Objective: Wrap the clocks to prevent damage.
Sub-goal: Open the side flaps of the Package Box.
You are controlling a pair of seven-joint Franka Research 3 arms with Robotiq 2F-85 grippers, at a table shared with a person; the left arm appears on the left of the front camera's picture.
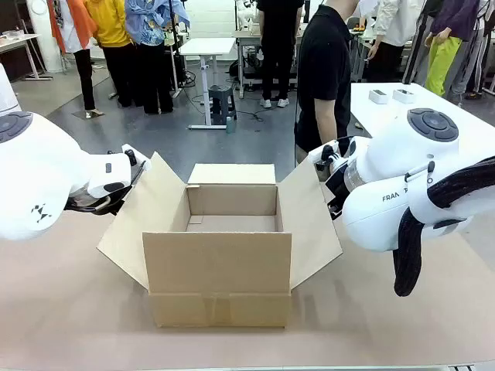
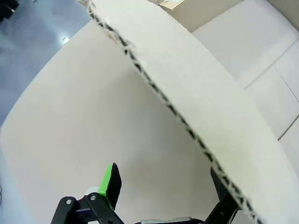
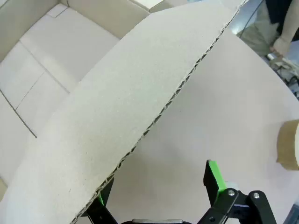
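Note:
No clocks are in view. An open cardboard box [image 1: 220, 263] stands mid-table with its flaps spread outward. At the left flap [image 1: 143, 212] my left gripper [image 1: 131, 162] is open; in the left wrist view the corrugated flap edge [image 2: 187, 130] runs over the right-hand one of the left gripper's [image 2: 168, 196] wide-apart fingers, and that finger is partly hidden behind the flap. My right gripper [image 1: 329, 162] is open at the right flap [image 1: 309, 216]. In the right wrist view that flap's edge [image 3: 168, 102] crosses over the right gripper's [image 3: 159, 191] left-hand finger. The box is empty inside.
A roll of brown tape [image 3: 289, 144] lies on the table beside the right flap. A person in a black shirt [image 1: 323, 69] stands at the far side. A white table [image 1: 433, 104] with small white boxes is at the back right.

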